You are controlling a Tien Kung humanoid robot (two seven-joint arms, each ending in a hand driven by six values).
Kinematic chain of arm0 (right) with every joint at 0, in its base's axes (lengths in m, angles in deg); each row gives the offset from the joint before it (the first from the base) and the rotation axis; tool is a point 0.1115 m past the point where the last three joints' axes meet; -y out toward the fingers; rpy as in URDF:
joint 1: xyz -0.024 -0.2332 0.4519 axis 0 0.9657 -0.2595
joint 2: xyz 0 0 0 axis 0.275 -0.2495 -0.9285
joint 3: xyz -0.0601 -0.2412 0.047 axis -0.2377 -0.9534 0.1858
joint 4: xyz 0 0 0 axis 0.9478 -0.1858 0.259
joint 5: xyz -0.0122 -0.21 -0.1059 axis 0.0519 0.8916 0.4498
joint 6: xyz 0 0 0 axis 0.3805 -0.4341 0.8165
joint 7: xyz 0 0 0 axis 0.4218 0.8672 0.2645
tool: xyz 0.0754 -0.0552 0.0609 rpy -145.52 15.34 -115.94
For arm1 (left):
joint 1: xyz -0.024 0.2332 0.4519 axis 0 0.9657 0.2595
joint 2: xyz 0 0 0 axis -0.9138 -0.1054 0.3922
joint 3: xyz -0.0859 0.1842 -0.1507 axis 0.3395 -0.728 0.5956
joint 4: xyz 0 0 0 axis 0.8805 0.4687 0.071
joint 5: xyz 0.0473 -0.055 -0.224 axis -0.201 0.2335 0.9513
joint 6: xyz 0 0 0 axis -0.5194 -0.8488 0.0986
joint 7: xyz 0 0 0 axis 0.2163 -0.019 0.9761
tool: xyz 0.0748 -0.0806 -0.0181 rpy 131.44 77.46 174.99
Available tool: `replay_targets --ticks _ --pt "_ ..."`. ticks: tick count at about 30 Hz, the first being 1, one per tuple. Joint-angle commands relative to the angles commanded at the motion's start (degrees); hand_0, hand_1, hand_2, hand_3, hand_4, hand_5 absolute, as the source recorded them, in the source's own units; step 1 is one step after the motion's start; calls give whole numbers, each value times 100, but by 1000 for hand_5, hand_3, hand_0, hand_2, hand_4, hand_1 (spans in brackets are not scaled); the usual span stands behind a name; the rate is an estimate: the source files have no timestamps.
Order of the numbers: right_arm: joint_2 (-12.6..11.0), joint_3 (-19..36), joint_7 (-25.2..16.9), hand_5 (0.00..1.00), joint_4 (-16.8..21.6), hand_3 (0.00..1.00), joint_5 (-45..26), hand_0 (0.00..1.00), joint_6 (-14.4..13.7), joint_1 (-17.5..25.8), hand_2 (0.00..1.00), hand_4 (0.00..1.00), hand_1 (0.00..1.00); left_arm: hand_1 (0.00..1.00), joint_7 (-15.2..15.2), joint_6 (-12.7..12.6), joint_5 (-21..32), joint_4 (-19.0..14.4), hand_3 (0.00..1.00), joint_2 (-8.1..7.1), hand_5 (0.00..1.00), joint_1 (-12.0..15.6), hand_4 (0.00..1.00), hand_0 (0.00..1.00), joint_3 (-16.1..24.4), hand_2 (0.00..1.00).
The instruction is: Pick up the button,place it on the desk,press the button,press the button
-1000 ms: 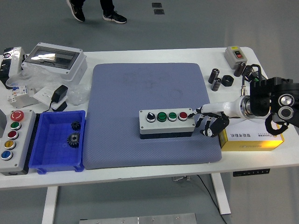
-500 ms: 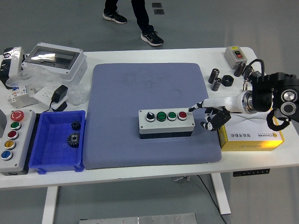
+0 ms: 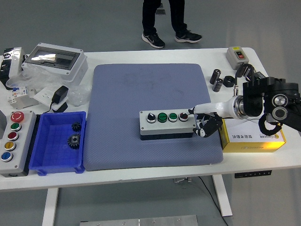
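Note:
A grey button box (image 3: 167, 123) with a black knob, two green buttons and a red button (image 3: 183, 116) lies on the blue-grey mat (image 3: 150, 94). My right hand (image 3: 203, 120) comes in from the right; its white index finger (image 3: 197, 108) is stretched out with the tip on or just at the red button, the other black fingers curled under beside the box's right end. The left arm is out of view.
A yellow box (image 3: 254, 139) lies under my right forearm. A blue bin (image 3: 59, 141) with two gears and a second button box (image 3: 13, 136) stand at the left. Small black parts (image 3: 221, 81) and a switch box (image 3: 237, 55) lie at the back right. A person's legs (image 3: 169, 19) stand beyond the table.
My right hand has moved left, back toward the box, and the index fingertip has come onto the red button. The person behind the table has walked to the right.

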Motion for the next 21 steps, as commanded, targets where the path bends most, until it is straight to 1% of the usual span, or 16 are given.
replay_targets --ticks 5,14,21 --pt "36 -45 0 2 -138 997 17 2 -22 27 271 302 108 629 4 3 -4 2 591 4 187 0 606 666 1 553" --pt "-17 131 -51 2 -61 994 -90 2 40 7 268 299 108 629 -5 4 3 -2 593 14 189 14 607 667 -5 553" --pt "-29 166 -61 2 -96 991 -92 2 39 25 266 300 107 629 2 10 16 3 593 27 188 17 609 667 -19 553"
